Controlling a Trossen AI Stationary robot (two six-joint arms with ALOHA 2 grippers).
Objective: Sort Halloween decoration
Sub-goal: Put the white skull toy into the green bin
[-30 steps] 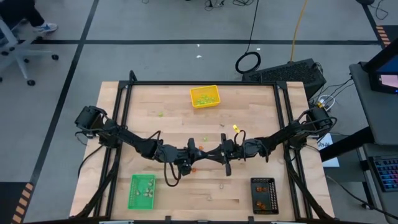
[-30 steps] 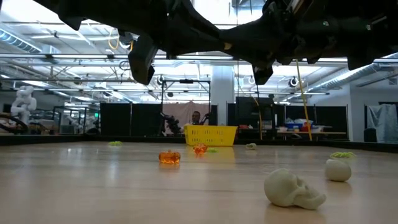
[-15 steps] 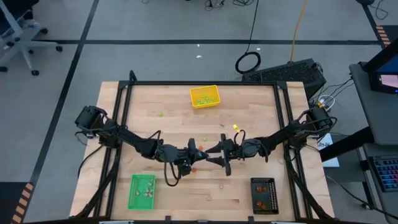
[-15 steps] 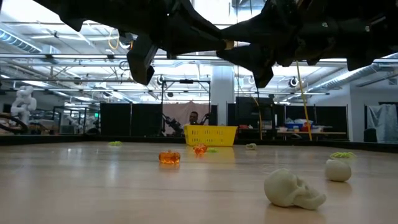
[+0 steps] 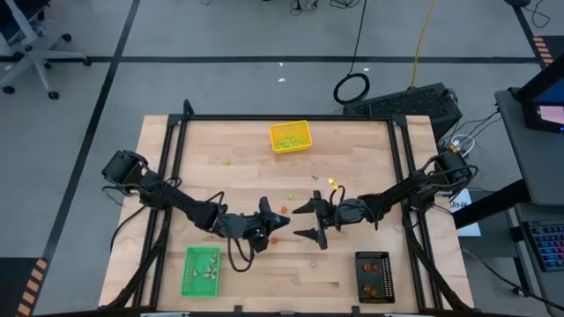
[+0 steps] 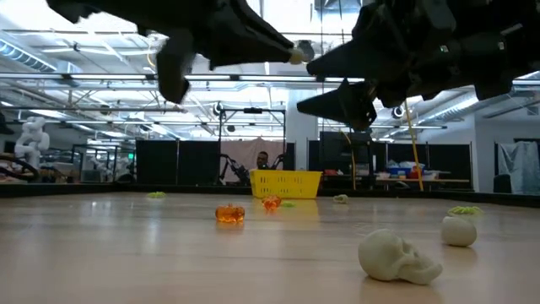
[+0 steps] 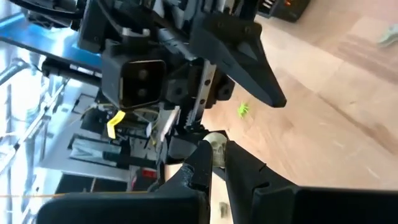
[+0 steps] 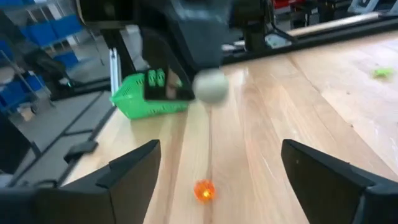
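Left gripper (image 7: 214, 163): above mid-table, fingers pinching a small pale skull (image 7: 217, 144) at their tips; in the right wrist view the same skull (image 8: 209, 85) shows at the tip of the dark fingers.
Right gripper (image 5: 310, 221): just beside the left one over mid-table, fingers (image 8: 134, 171) spread wide, nothing between them; it faces the left gripper (image 5: 267, 214).
Both arms: raised off the table in the low view, the skull (image 6: 297, 56) high above the wood.
Orange piece (image 5: 274, 239): on the table below and between the two grippers; also seen on the wood in the right wrist view (image 8: 204, 190).
Orange pieces in all: two on the table in the low view, a pumpkin (image 6: 229, 214) and a smaller one (image 6: 271, 203) behind it.
Skull (image 6: 396, 256): pale, lying on the table close to the low camera, a pale ball (image 6: 458, 230) near it.
Green bits: scattered on the wood, one (image 7: 243, 110) near the right gripper.
Yellow tray (image 5: 290, 136): far edge of the table, green pieces inside.
Green tray (image 5: 200, 270): near edge, on the left arm's side, pale pieces inside.
Black tray (image 5: 374, 276): near edge, on the right arm's side, orange pieces inside.
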